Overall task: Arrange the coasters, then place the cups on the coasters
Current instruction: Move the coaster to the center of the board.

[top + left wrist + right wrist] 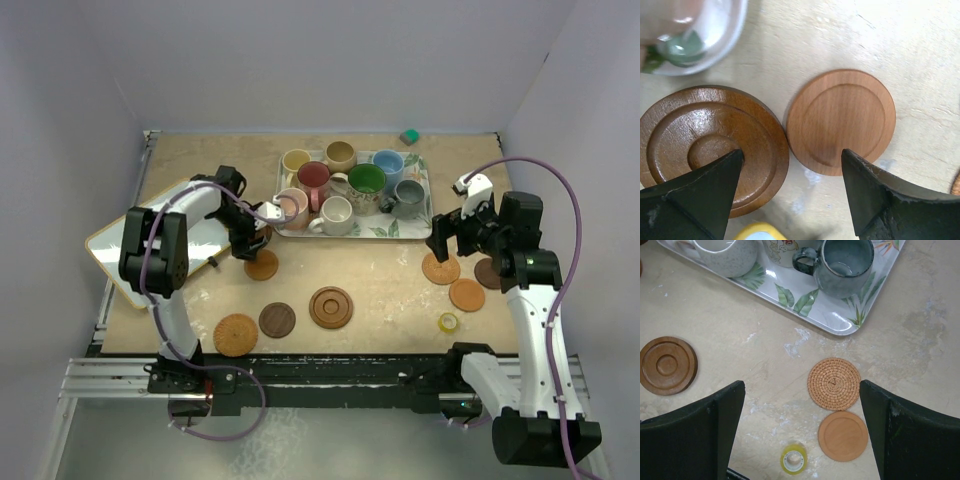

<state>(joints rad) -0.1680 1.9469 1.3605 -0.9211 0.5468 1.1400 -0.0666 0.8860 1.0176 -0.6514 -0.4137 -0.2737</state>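
Note:
Several cups (335, 215) stand together on the leaf-print tray (425, 232) at the back; the grey cup (846, 265) shows in the right wrist view. The coasters lie loose on the table in front: a light wood one (262, 265), a ringed brown one (331, 307), a dark one (277, 320) and a woven one (236, 335). My left gripper (257, 241) is open, low over the light wood coaster (841, 120), with the ringed coaster (710, 150) beside it. My right gripper (447, 236) hangs open above a woven coaster (834, 383) and a light wood coaster (842, 436).
A small yellow tape roll (793, 458) lies near the front right. A white wood-rimmed board (110, 250) sits under the left arm. A small green object (409, 135) rests at the back wall. Another dark coaster (488, 272) is partly hidden by the right arm.

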